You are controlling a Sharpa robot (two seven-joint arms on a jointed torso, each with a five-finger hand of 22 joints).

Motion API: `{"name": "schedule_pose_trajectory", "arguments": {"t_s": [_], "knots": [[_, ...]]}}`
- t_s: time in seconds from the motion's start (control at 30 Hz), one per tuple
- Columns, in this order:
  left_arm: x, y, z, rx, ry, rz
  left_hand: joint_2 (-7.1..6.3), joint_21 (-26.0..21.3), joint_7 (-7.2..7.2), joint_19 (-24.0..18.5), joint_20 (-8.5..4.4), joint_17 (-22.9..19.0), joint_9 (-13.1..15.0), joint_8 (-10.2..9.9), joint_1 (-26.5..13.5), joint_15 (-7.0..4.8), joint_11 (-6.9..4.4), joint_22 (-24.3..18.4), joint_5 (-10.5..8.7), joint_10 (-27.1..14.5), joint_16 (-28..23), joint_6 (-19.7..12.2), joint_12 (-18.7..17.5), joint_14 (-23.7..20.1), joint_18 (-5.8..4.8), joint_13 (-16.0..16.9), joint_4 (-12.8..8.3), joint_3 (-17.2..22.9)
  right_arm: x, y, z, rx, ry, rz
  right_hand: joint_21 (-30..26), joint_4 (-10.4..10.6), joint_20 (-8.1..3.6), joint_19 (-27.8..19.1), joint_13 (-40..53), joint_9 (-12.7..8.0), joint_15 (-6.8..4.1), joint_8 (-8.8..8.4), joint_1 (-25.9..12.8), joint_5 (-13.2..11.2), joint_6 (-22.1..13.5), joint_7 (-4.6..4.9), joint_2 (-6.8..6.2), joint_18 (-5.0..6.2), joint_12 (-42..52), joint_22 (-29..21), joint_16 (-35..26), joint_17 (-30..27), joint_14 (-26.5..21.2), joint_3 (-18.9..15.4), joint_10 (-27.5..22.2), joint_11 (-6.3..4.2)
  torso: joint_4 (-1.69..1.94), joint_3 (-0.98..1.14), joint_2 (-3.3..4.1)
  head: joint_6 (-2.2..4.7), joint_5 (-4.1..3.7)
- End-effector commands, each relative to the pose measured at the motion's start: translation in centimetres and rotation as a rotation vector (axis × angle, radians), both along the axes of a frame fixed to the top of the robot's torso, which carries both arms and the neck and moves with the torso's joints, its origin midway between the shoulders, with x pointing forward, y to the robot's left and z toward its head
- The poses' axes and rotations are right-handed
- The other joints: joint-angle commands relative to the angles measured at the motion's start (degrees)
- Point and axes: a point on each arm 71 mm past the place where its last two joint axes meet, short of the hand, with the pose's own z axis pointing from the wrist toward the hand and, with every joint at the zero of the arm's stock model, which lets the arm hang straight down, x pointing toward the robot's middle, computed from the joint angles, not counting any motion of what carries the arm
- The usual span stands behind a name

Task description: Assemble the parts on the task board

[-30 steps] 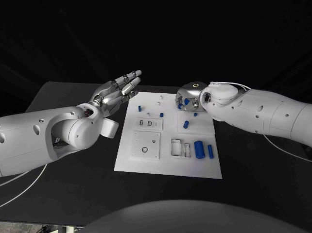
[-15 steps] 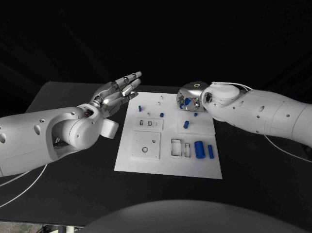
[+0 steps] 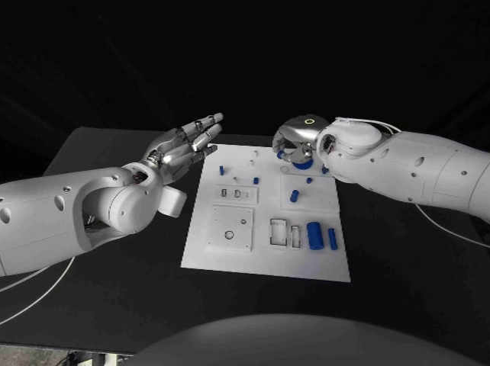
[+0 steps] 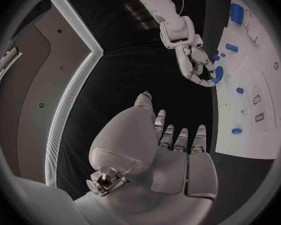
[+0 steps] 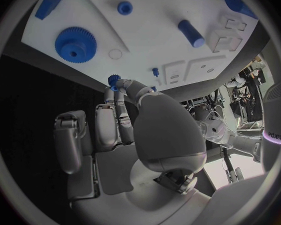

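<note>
Small blue toothed gear (image 5: 113, 79) sits pinched at the right robot hand's (image 3: 297, 142) fingertips, just above the far edge of the white task board (image 3: 265, 263). Step: carrying it to its seat. Next: line it up over that seat, lower gently. Left robot hand (image 3: 185, 147) hovers empty, fingers apart, over the black tabletop (image 3: 113, 305).

The task board (image 3: 267, 255) looks like smooth, matt white plastic, its recesses moulded into the face. The blue parts, among them a toothed gear (image 5: 75, 44) and a plain cylinder (image 3: 312, 233), read as matt plastic too. The tabletop (image 3: 113, 297) is a dull black surface without gloss. Both arms wear smooth white shells with a soft sheen. The left hand (image 3: 185, 149) and right hand (image 3: 298, 137) are brushed silver metal, and the fingers (image 4: 181, 137) catch faint highlights.
</note>
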Motion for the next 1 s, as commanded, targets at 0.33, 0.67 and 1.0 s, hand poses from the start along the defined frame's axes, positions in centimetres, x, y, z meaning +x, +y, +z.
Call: {"name": "schedule_pose_trajectory", "arguments": {"t_s": [0.33, 0.67, 1.0], "knots": [[-0.1, -0.2, 0.1, -0.005, -0.005, -0.015, 0.07, 0.21, 0.38, -0.01, 0.3, -0.03, 0.07, 0.33, 0.76, 0.4, 0.37, 0.09, 0.38, -0.03, -0.18, -0.07, 0.4, 0.02, 0.96, 0.09, -0.12, 0.14, 1.5, 3.5, 0.6, 0.005, 0.003, 0.014, 0.25, -0.31, -0.38, 6.08, 0.01, 0.11, 0.01, 0.19, 0.54, 0.32, 0.41, 0.04, -0.21, -0.81, -0.17, 15.08, -0.3, -0.03, -0.05, 0.03, 0.98, -0.67, 0.17, -0.01, 0.06, 0.01, 0.5], [-0.4, -0.1, 0.3, -0.003, -0.005, -0.008, 0.03, 0.28, 0.42, 0.06, 0.36, 0.01, 0.1, 0.43, 0.76, 0.49, 0.42, 0.12, 0.35, 0.04, -0.13, 0.13, 0.42, 0.11, 0.97, 0.1, -0.04, 0.07, 2.7, 5.0, -0.3, -0.014, 0.02, -0.021, 0.25, -0.32, -0.34, 6.08, -0.21, 0.09, 0.06, -0.13, 0.6, 0.17, 0.13, 0.04, -0.27, -0.81, -0.65, 15.08, -0.28, 0.1, 0.0, 0.14, 0.92, -0.64, 0.15, 0.03, 0.15, 0.01, 1.26], [-0.5, -0.1, 0.4, -0.003, -0.006, -0.006, 0.0, 0.33, 0.46, 0.11, 0.41, 0.04, 0.11, 0.5, 0.75, 0.54, 0.46, 0.15, 0.33, 0.1, -0.1, 0.24, 0.43, 0.17, 0.98, 0.11, 0.02, 0.0, 3.0, 5.5, -0.9, -0.016, 0.024, -0.039, 0.25, -0.31, -0.32, 6.08, -0.31, 0.07, 0.08, -0.29, 0.64, 0.04, 0.02, 0.03, -0.24, -0.81, -0.87, 15.08, -0.22, 0.28, 0.07, 0.22, 0.91, -0.64, 0.03, -0.02, -0.02, 0.01, 1.47]]}}
